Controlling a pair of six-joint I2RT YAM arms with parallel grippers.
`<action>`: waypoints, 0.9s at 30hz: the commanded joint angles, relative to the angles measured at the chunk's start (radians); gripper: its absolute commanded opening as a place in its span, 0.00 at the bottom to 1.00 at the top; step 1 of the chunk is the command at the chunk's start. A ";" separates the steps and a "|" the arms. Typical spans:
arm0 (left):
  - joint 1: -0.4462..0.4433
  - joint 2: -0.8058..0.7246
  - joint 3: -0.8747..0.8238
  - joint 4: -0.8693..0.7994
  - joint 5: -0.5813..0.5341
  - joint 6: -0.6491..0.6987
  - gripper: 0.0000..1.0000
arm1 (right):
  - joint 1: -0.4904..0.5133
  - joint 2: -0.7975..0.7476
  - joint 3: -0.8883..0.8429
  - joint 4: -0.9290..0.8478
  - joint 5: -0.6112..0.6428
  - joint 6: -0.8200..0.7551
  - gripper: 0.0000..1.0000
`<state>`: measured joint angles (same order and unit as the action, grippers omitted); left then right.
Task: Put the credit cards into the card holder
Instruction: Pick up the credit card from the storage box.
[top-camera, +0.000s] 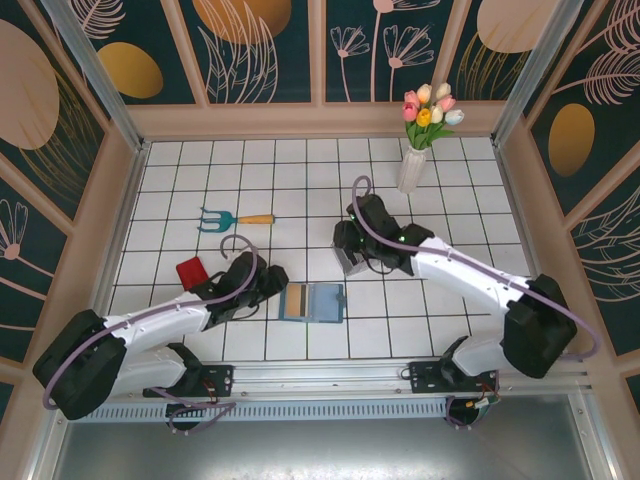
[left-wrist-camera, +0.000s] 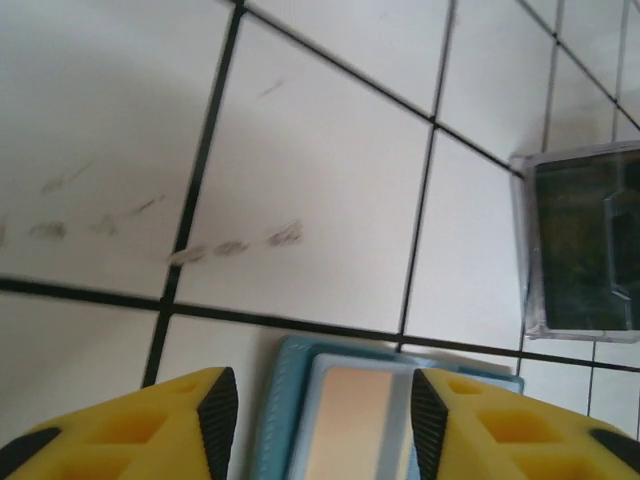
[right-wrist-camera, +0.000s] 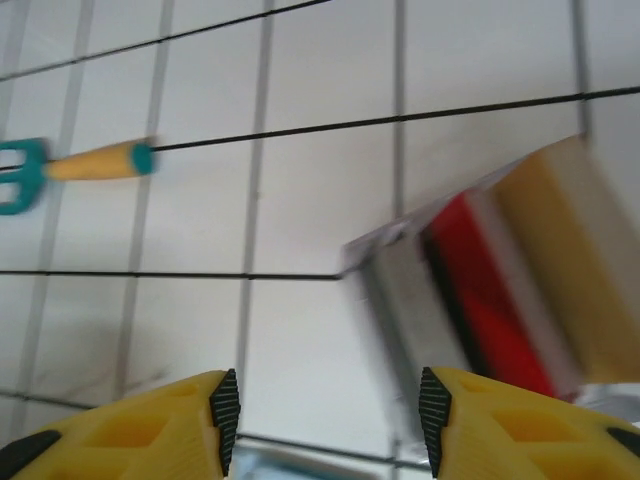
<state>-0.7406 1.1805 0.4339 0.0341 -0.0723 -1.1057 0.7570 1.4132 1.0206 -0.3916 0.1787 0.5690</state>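
Note:
The teal card holder (top-camera: 322, 303) lies open on the tiles between the arms, with a tan credit card (top-camera: 296, 300) on its left half. My left gripper (top-camera: 272, 283) hovers at its left edge. In the left wrist view the jaws stand open over the holder (left-wrist-camera: 272, 410), wider than the tan card (left-wrist-camera: 352, 420) below them, and the left gripper (left-wrist-camera: 324, 415) touches neither. My right gripper (right-wrist-camera: 330, 415) is open and empty beside the clear rack (right-wrist-camera: 400, 290), which holds a red card (right-wrist-camera: 485, 290) and a tan card (right-wrist-camera: 570, 250). Another red card (top-camera: 190, 271) lies at the left.
A teal garden fork with an orange handle (top-camera: 235, 219) lies on the tiles at the back left. A white vase of tulips (top-camera: 412, 165) stands behind the right arm. The clear rack (top-camera: 353, 263) sits just under the right gripper (top-camera: 347, 255).

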 joint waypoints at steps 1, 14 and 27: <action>-0.004 0.009 0.064 -0.038 -0.020 0.065 0.57 | -0.002 0.091 0.061 -0.157 0.051 -0.202 0.51; -0.003 0.210 0.202 0.087 0.083 0.058 0.62 | 0.004 0.300 0.174 -0.189 0.107 -0.264 0.44; -0.003 0.200 0.175 0.092 0.063 0.038 0.63 | 0.046 0.395 0.203 -0.227 0.234 -0.276 0.46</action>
<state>-0.7410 1.3979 0.6155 0.1093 -0.0013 -1.0557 0.7849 1.7863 1.1919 -0.5632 0.3252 0.3115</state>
